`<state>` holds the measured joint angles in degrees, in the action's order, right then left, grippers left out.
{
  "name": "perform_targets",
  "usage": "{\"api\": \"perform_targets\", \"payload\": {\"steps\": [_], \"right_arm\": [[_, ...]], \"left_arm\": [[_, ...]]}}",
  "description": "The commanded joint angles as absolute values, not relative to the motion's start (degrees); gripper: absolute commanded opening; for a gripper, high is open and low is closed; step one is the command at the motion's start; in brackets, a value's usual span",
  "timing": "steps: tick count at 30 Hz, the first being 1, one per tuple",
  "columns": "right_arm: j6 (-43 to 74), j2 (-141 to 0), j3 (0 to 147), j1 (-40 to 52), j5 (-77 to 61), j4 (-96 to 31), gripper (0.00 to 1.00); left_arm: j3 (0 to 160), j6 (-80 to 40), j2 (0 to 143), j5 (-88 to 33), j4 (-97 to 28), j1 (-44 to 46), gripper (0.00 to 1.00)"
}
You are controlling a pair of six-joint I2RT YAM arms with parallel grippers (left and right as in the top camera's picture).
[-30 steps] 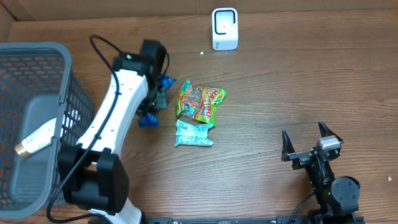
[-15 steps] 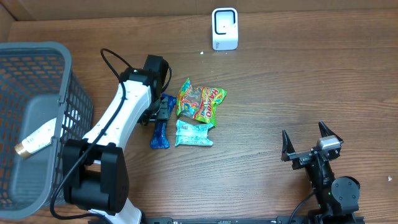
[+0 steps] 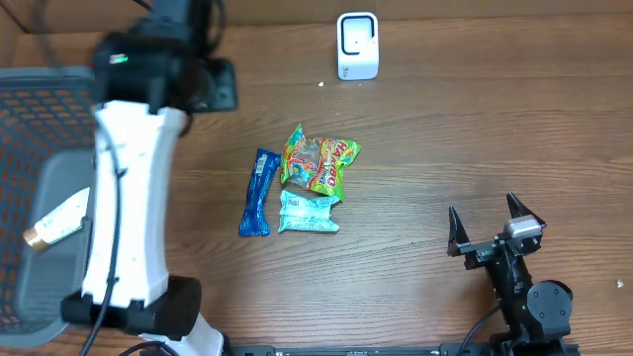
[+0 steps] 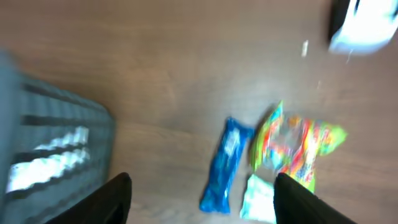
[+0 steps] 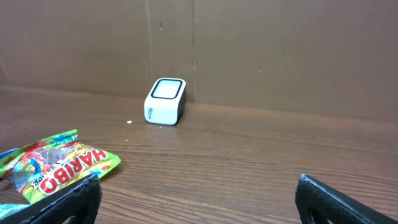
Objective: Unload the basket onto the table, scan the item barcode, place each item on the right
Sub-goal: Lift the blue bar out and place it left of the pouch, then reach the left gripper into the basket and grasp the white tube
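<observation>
A blue wrapped bar lies flat on the wooden table, just left of a Haribo candy bag and a teal packet. The white barcode scanner stands at the back of the table. My left gripper hangs high above the table between the basket and the packets, open and empty; the left wrist view is blurred and shows the blue bar lying below it. Near the front right, my right gripper rests wide open and holds nothing. From the right wrist view the scanner and the candy bag are visible.
A grey mesh basket fills the left side and holds a white tube with a gold cap. My raised left arm covers part of it. A cardboard wall closes off the back.
My left gripper opened and let go of the blue bar, which now lies beside the candy bag. The left arm rose and swung back-left toward the basket. The right arm stayed still.
</observation>
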<state>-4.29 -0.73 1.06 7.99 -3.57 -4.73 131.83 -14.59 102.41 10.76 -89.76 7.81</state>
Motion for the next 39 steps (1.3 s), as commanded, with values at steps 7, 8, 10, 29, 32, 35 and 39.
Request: {"api": "perform_targets", "payload": {"steps": [7, 8, 10, 29, 32, 35, 39], "right_arm": [[-4.36, -0.16, 0.45, 8.34, -3.25, -4.43, 1.00], [-4.36, -0.16, 0.45, 8.36, -3.25, -4.43, 1.00], [-4.34, -0.16, 0.45, 8.34, -3.25, -4.43, 1.00], [-4.36, -0.16, 0.45, 8.34, -3.25, -4.43, 1.00], [-4.36, -0.16, 0.45, 8.34, -3.25, -4.43, 1.00], [-4.36, -0.16, 0.45, 8.34, -3.25, -4.43, 1.00], [-4.36, -0.16, 0.45, 8.34, -3.25, -4.43, 1.00]], "left_arm": [[146.26, -17.39, 100.14, 13.10, -96.82, -11.57, 0.89], [146.23, -17.39, 100.05, 10.41, -96.82, -15.09, 0.93], [145.45, -17.54, 100.07, 4.51, -96.82, -22.20, 0.94], [99.94, -47.29, 100.07, 5.69, -77.38, -41.95, 1.00], [92.55, -50.24, 100.07, 4.82, -68.93, -41.63, 1.00], [86.43, -51.16, 100.07, 4.86, -60.38, -41.23, 1.00], [79.66, -53.08, 100.07, 4.84, -51.29, -41.12, 1.00]]}}
